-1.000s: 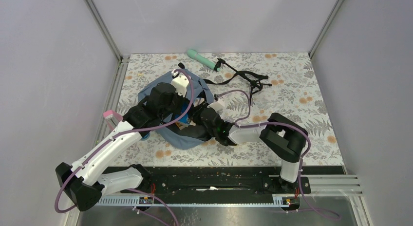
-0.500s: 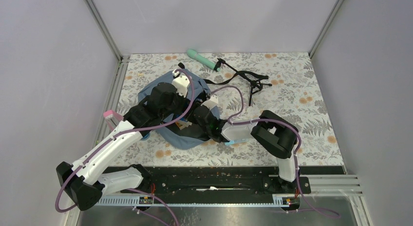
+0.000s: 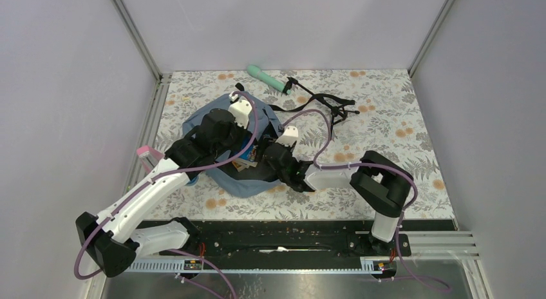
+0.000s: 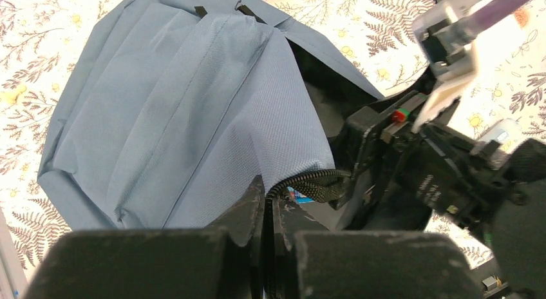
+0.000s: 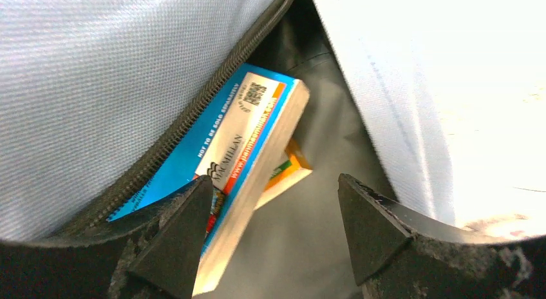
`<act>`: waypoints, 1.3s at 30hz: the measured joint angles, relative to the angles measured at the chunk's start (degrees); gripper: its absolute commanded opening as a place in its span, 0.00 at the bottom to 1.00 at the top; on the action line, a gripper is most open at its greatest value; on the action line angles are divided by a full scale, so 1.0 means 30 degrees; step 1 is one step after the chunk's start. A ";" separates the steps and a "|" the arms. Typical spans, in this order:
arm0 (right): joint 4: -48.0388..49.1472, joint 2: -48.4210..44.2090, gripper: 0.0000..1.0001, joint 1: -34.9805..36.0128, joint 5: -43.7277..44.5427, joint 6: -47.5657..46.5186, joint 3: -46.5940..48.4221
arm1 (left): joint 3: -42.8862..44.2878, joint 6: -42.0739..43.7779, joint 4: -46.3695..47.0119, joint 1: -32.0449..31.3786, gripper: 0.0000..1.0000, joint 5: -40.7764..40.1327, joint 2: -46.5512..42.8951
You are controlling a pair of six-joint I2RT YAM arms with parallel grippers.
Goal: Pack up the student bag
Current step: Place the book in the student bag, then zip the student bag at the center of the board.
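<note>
The slate-blue student bag [image 3: 195,127] lies left of the table's middle, its main opening facing right. My left gripper [image 3: 246,146] is shut on the bag's zipper edge [image 4: 302,182] and holds the flap up; its blue fabric [image 4: 193,99] fills the left wrist view. My right gripper [image 3: 263,156] is open with its fingers inside the opening. In the right wrist view a blue book [image 5: 241,141] lies on an orange one [image 5: 295,168] inside the bag, against the left finger [image 5: 177,231] of the right gripper [image 5: 273,205]. Nothing is gripped between the jaws.
A mint-green bottle [image 3: 267,78] lies at the back of the table. The bag's black straps [image 3: 322,102] trail to the right behind it. A pink item [image 3: 149,154] sits at the left rail. The right arm's wrist [image 4: 444,176] crowds the bag opening.
My right arm pushed left into the bag half a second ago, then drew back a little to the right. My left gripper stays shut on the zipper edge.
</note>
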 measured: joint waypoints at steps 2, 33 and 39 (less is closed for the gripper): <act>-0.0095 -0.0634 0.79 0.0000 0.0379 -0.0656 -0.0532 | 0.0000 0.0000 0.0000 0.0000 0.00 0.0051 0.0102; -0.4947 -1.4294 0.88 0.0044 0.3045 -0.9806 -0.5377 | -0.0051 0.0109 0.1472 0.2266 0.99 0.4488 -0.3621; -0.8291 -1.3835 0.75 0.0044 -0.1821 -0.9165 -0.1668 | -0.2426 -0.3490 0.2317 0.6419 0.99 0.5246 -0.5311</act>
